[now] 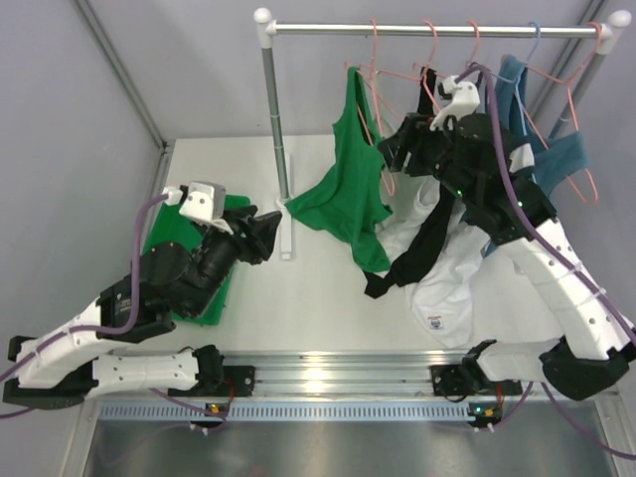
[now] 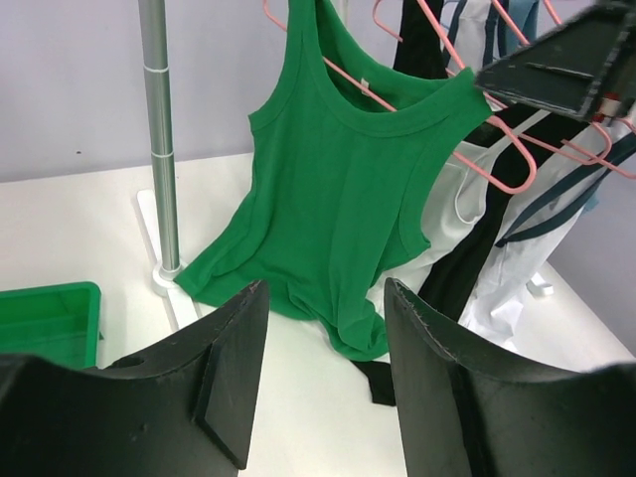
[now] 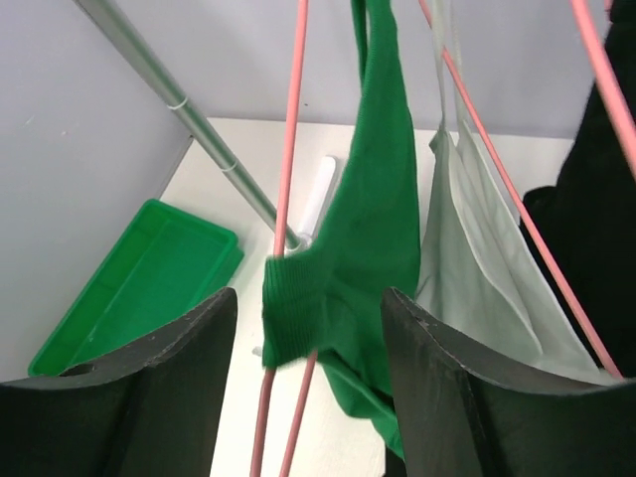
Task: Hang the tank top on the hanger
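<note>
The bright green tank top [image 1: 350, 189] hangs from a salmon-pink wire hanger [image 1: 374, 79] on the rack rail, and its hem trails on the table. In the left wrist view the top [image 2: 338, 199] is threaded on the hanger [image 2: 512, 187]. My right gripper [image 1: 393, 154] is open beside the top. In the right wrist view its jaws [image 3: 308, 298] straddle the hanger wire [image 3: 289, 149] and a green strap fold [image 3: 348, 268] without closing. My left gripper [image 1: 270, 234] is open and empty, high over the table left of the top, and it also shows in its own wrist view [image 2: 323, 288].
The rack's upright pole [image 1: 275, 119] stands between the arms. A rigid green tray [image 1: 164, 238] lies under the left arm. A white garment [image 1: 452, 278] and a black one [image 1: 422, 248] hang and trail at the right. Teal tank tops [image 1: 552, 154] and a blue hanger [image 1: 534, 40] hang further right.
</note>
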